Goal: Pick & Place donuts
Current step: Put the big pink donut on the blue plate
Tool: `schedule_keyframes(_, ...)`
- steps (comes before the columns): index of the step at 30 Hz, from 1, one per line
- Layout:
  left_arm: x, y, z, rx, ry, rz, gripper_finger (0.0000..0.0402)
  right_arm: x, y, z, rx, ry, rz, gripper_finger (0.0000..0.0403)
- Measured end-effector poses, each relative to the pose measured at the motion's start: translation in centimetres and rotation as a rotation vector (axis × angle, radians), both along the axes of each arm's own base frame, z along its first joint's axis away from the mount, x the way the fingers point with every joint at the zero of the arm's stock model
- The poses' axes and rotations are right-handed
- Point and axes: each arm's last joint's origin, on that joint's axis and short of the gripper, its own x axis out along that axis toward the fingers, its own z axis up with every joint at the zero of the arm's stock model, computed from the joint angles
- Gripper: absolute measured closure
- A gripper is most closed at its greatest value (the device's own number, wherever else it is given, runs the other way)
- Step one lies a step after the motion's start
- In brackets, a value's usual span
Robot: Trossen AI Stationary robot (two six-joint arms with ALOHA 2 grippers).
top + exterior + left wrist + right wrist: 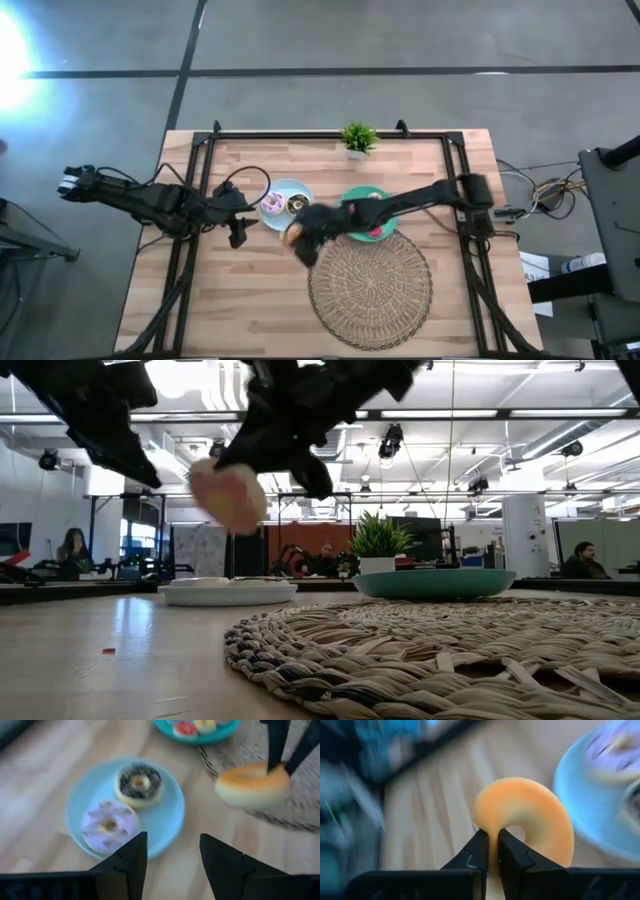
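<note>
A plain orange-tan donut [525,820] hangs in the air, with my right gripper [492,836] shut on it. In the high view the gripper [298,240] is between the blue plate [285,190] and the woven mat's [370,285] far left rim. Two donuts lie flat on the blue plate: one iced light purple, one iced dark brown [139,784]. The green plate [352,195] holds more small donuts [186,727]. My left gripper [172,847] stands open just left of the blue plate, holding nothing. My right gripper pinches the donut's ring [492,827] between its two fingers, at the side nearest the wrist. One finger [512,851] stands at the hole's edge and the other [479,850] outside the ring, which is dented in between them. The donut [230,495] is lifted clear of the table.
A small potted plant [357,138] stands at the table's far edge. The large woven mat covers the near middle. Black frame rails [190,200] run along the table's left and right sides. Bare wood [230,300] lies at the near left. People sit in the room behind.
</note>
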Motion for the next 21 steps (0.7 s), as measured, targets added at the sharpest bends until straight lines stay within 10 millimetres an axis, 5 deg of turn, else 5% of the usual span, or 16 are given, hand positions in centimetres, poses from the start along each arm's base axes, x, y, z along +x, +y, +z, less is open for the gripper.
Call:
schedule_keyframes(6,1.2,0.0,1.6,0.168,-0.171,-0.057,0.0246,-2.9,-2.4,2.3,0.312,-0.414,-0.373,0.0381)
schedule_keyframes(14,3.0,0.4,3.6,0.570,-0.275,0.062,0.0246,-5.7,-5.1,1.8,0.689,-0.847,-0.800,0.0381)
schedule_keyframes(21,6.2,0.4,3.0,0.740,-0.247,0.090,0.0246,-6.2,-8.2,1.1,0.866,-0.951,-0.948,0.0380)
